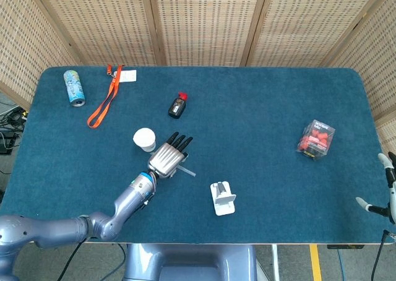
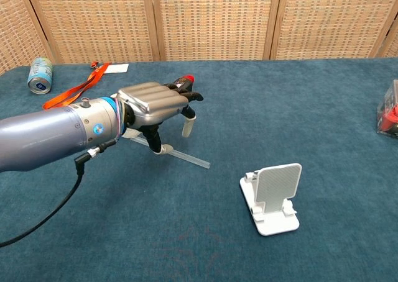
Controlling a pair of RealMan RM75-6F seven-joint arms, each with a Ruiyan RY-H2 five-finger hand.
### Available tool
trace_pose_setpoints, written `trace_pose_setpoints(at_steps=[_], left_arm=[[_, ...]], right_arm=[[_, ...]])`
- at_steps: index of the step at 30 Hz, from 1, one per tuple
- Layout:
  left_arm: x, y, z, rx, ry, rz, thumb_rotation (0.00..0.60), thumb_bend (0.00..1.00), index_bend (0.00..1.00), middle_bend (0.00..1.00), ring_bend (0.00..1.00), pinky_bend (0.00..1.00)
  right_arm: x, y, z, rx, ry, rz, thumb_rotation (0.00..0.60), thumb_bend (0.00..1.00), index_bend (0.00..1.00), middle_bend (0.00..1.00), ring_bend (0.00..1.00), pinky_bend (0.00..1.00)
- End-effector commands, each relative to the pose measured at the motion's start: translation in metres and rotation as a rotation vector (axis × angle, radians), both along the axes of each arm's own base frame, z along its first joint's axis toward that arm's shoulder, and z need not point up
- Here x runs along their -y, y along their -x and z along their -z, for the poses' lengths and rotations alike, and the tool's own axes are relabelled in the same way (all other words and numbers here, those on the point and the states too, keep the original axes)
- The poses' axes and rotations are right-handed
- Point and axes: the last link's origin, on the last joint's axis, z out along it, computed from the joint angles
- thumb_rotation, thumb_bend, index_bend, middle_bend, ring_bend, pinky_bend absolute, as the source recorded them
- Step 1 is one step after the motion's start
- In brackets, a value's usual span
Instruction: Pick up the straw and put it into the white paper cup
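- The left hand (image 1: 168, 157) hovers low over the straw (image 2: 186, 158), palm down, a little left of the middle of the counter (image 1: 260, 108) and nearer its front edge than its back edge.
- Its fingers (image 2: 187, 126) are apart and bent downward with nothing between them; the thumb tip reaches down to the straw or just beside it, and I cannot tell whether it touches.
- The straw lies flat on the counter, its left part hidden under the hand and its right end pointing toward the white phone stand (image 2: 273, 198).
- The white paper cup (image 1: 145, 140) stands upright just beside the hand, on its left and toward the back edge.
- The right hand (image 1: 386, 188) shows only partly past the front right corner of the counter, with fingers spread and holding nothing.
- A small black bottle with a red cap (image 1: 177, 106) lies behind the cup, toward the back edge.
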Motion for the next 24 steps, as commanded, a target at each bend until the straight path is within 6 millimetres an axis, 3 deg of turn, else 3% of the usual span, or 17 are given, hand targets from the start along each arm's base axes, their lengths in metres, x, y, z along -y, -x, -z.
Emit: trace_pose_setpoints(at_steps=[1,24], left_arm=[[0.003,-0.005,0.008,-0.006,0.010,-0.015,0.600,0.33,0.45,0.00,0.00,0.02],[0.002,-0.019,0.036,-0.057,0.036,-0.040,0.600,0.33,0.47,0.00,0.00,0.02]], right_arm=[[0.000,0.000,-0.001,0.004,0.001,-0.002,0.600,0.05,0.04,0.00,0.00,0.00],[0.000,0.003,-0.004,0.022,0.007,0.004,0.600,0.05,0.04,0.00,0.00,0.00]])
